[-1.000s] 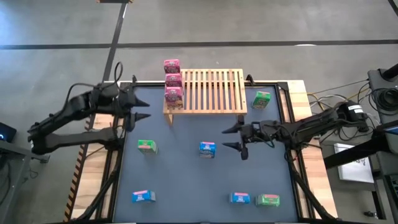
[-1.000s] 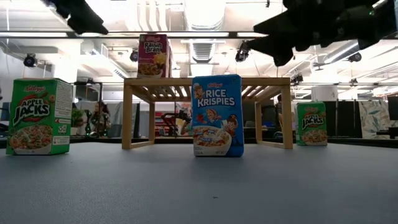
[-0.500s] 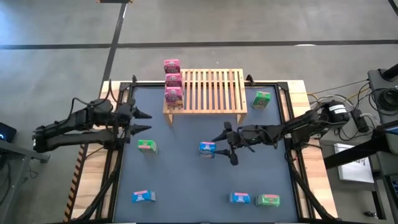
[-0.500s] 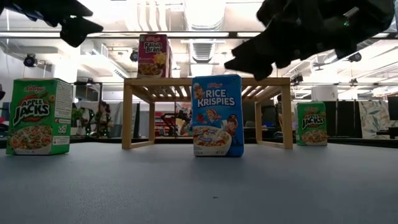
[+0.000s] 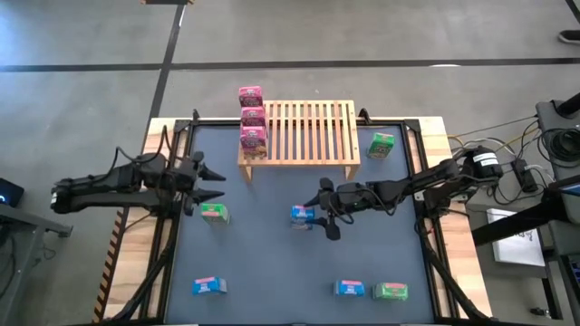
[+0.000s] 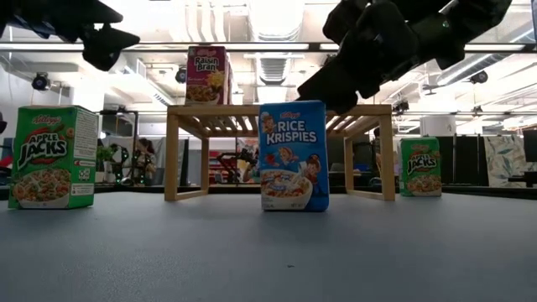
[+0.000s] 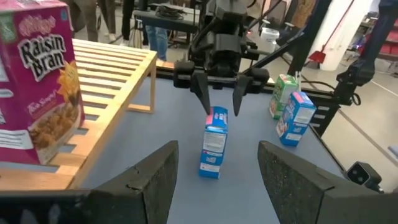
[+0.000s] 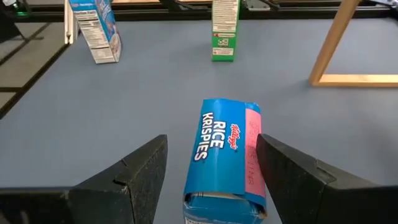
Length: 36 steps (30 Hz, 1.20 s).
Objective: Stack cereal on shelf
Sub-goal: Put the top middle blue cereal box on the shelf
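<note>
A blue Rice Krispies cereal box (image 5: 302,216) stands upright mid-table. My right gripper (image 5: 323,210) hangs open at the height of the box's top (image 8: 225,134), on its right side, one finger to each side, touching nothing. My left gripper (image 5: 210,181) is open over the table's left part, pointing right. Three pink boxes (image 5: 252,118) stand in a row on the left end of the wooden slatted shelf (image 5: 308,131). A green box (image 5: 214,212) stands below my left gripper.
Another green box (image 5: 381,145) stands right of the shelf. Two blue boxes (image 5: 209,286) (image 5: 350,288) and a green one (image 5: 391,291) sit near the front edge. Most of the shelf's slats (image 7: 106,68) are bare.
My right gripper has moved toward the table's left, up to the blue box, and now straddles its top. My left gripper has sunk, moved toward the table's near edge, and levelled out. No box has moved.
</note>
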### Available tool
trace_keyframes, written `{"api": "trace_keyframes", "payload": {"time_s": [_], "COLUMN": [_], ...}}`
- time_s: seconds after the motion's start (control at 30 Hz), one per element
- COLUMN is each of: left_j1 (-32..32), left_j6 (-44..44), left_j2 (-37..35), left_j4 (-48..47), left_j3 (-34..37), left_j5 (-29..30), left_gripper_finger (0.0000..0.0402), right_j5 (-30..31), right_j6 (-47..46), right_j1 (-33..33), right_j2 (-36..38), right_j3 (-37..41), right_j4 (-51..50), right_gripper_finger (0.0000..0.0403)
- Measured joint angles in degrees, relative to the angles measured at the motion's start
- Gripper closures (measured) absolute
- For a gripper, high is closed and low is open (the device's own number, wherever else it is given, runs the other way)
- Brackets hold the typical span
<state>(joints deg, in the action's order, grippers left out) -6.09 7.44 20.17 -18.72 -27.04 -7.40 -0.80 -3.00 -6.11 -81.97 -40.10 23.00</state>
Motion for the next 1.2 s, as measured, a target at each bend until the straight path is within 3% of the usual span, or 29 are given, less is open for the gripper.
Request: {"api": "trace_keyframes", "payload": {"time_s": [0.53,1.2], "left_j1": [0.4,0.4], "left_j6": [0.8,0.9], "left_j2": [0.3,0.9], "left_j4": [0.8,0.9], "left_j3": [1.0,1.0], "left_j5": [0.9,0.9], "left_gripper_finger": [0.0198,0.0198], "right_j5": [1.4,2.4], "right_j6": [-0.9,-4.6], "right_j1": [0.0,0.1], "right_j2": [0.2,0.1], "right_j3": [0.0,0.1], "right_j4": [-0.2,-8.2], "right_gripper_finger": [0.0167,0.0167]}}
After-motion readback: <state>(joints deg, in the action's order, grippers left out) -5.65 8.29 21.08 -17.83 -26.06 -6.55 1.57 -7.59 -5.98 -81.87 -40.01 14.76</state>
